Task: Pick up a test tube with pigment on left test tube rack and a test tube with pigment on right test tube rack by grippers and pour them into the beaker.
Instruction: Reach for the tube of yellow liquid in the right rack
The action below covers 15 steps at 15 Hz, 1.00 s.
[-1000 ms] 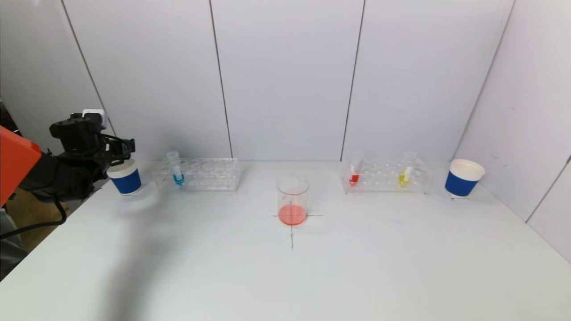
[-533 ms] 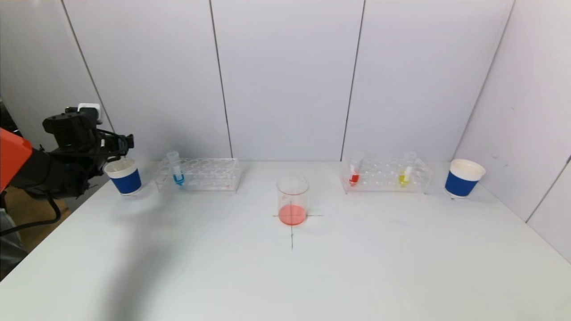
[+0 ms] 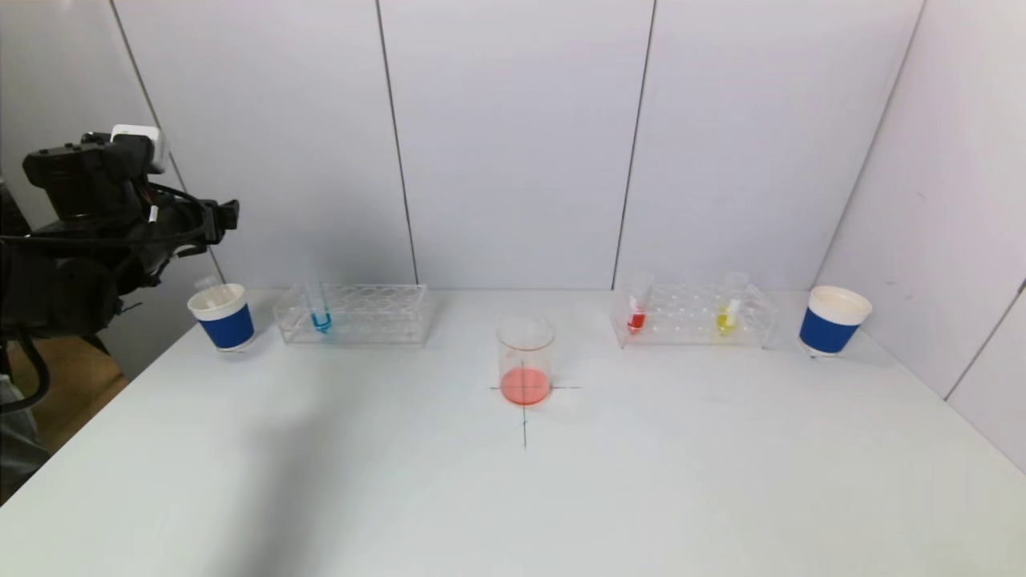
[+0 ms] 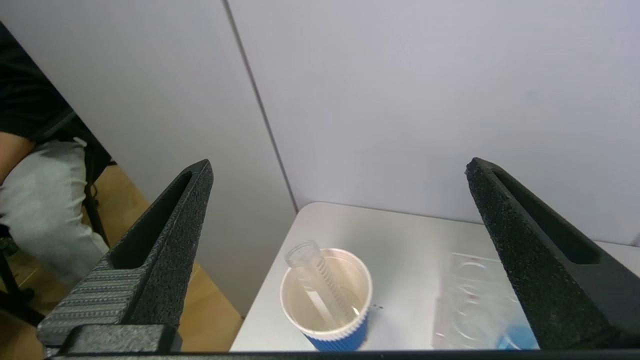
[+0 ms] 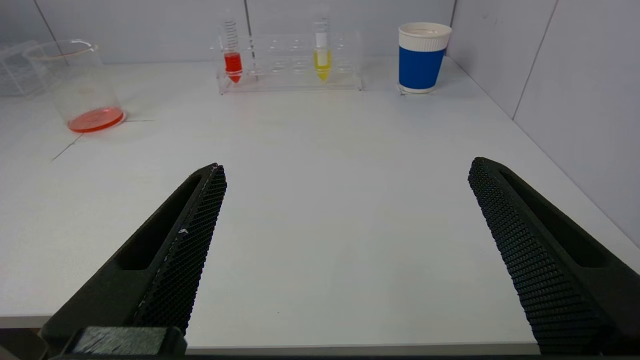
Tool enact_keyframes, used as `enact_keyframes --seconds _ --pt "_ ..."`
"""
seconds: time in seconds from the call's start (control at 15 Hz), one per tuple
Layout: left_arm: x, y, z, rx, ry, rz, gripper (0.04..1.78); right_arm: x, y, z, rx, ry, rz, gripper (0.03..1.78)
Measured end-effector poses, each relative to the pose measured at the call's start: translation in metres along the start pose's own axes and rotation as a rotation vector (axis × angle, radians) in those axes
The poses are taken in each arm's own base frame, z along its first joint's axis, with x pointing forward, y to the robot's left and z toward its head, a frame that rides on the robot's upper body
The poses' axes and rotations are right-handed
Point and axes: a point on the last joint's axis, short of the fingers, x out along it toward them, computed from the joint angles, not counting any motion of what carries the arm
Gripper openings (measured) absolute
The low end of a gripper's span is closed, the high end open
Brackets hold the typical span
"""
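Left gripper point(image 3: 228, 215) raised at the table's left edge, above and just left of the left cup point(image 3: 222, 316), jaws spread wide with nothing between them; in the left wrist view the gripper point(image 4: 337, 170) frames that cup point(image 4: 327, 305) from above

Empty tube point(image 4: 320, 287) leaning inside the left cup, mouth poking over the rim; same tube point(image 3: 207, 285) barely visible in the head view

Left rack point(image 3: 353, 313) just right of the left cup, holding a blue tube point(image 3: 321, 314) at its left end, upright

Beaker point(image 3: 525, 359) at table centre on a drawn cross point(image 3: 525, 417), a shallow layer of red-orange liquid in the bottom, between the two racks and nearer the robot than either

Right rack point(image 3: 693, 315) at the back right, carrying a red tube point(image 3: 636, 308) at its left end and a yellow tube point(image 3: 729, 308) further right, both upright; right cup point(image 3: 832, 320) just beyond the rack's right end

Right gripper point(image 5: 345, 172) out of the head view, seen only through its own wrist camera: well above the table near its front edge, jaws wide apart and empty, aimed toward the right rack point(image 5: 290, 62), with red tube point(image 5: 232, 57), yellow tube point(image 5: 322, 55), right cup point(image 5: 422, 57) and beaker point(image 5: 80, 85) all well ahead of it

Table point(image 3: 641, 481) white, walled by pale panels at the back and right
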Motion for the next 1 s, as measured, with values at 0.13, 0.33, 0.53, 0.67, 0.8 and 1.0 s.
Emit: enact_keyframes --seconds 0.13,0.33,0.53,0.67,0.8,1.0 --pt "-0.037 -0.009 0.025 0.01 -0.036 -0.043 1.76 0.0 0.0 0.0 0.0 0.0 0.0 1.76" --pt "-0.097 -0.011 0.043 0.031 -0.072 -0.095 1.76 0.0 0.0 0.0 0.0 0.0 0.0 1.76" --pt "-0.157 -0.001 0.041 0.039 -0.094 -0.121 1.76 0.0 0.0 0.0 0.0 0.0 0.0 1.76" --pt "-0.193 0.008 0.031 0.04 -0.098 -0.127 1.76 0.0 0.0 0.0 0.0 0.0 0.0 1.76" --pt "-0.228 0.017 0.018 0.052 -0.111 -0.121 1.76 0.0 0.0 0.0 0.0 0.0 0.001 1.76" --pt "-0.272 0.03 0.001 0.084 -0.152 -0.09 1.76 0.0 0.0 0.0 0.0 0.0 0.0 1.76"
